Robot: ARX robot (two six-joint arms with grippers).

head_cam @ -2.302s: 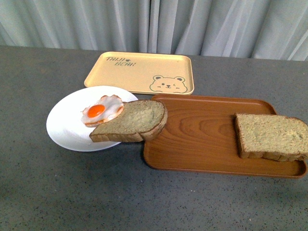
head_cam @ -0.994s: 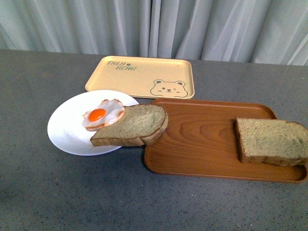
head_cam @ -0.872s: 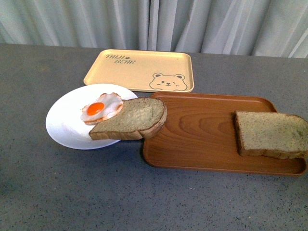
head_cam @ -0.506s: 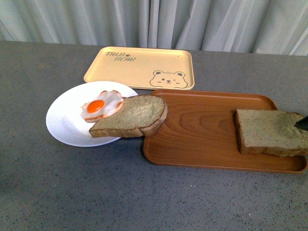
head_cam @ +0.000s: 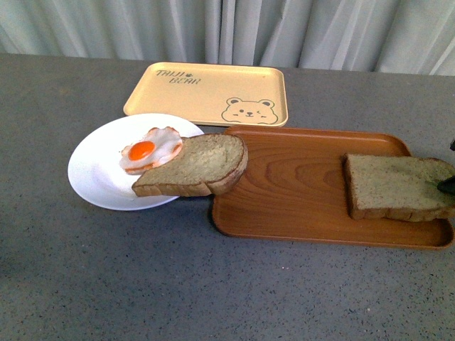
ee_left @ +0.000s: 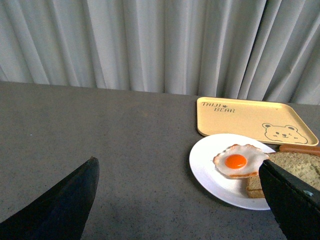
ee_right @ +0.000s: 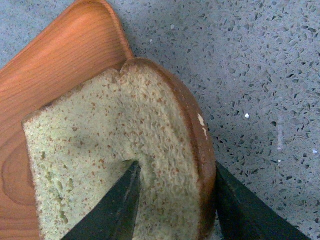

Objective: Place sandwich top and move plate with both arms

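The sandwich top (head_cam: 398,186), a thick squarish brown slice, lies at the right end of the brown wooden tray (head_cam: 298,192). My right gripper (ee_right: 172,192) is shut on its right edge (ee_right: 125,150); in the front view only a black fingertip (head_cam: 448,185) shows at the frame's right edge. The white plate (head_cam: 96,174) sits left of the tray and holds a fried egg (head_cam: 149,150) and a rounded thinner slice (head_cam: 195,167) that overhangs onto the tray. My left gripper (ee_left: 180,200) is open and empty, above the table left of the plate (ee_left: 207,170).
A pale yellow bear tray (head_cam: 210,96) lies behind the plate, near a grey curtain (head_cam: 227,28). The grey speckled table (head_cam: 142,277) stretches to the front and left.
My right gripper's black fingertip has come into the front view at the right edge and closed on the sandwich top. Plate, egg and rounded slice stay put; the view shifts slightly.
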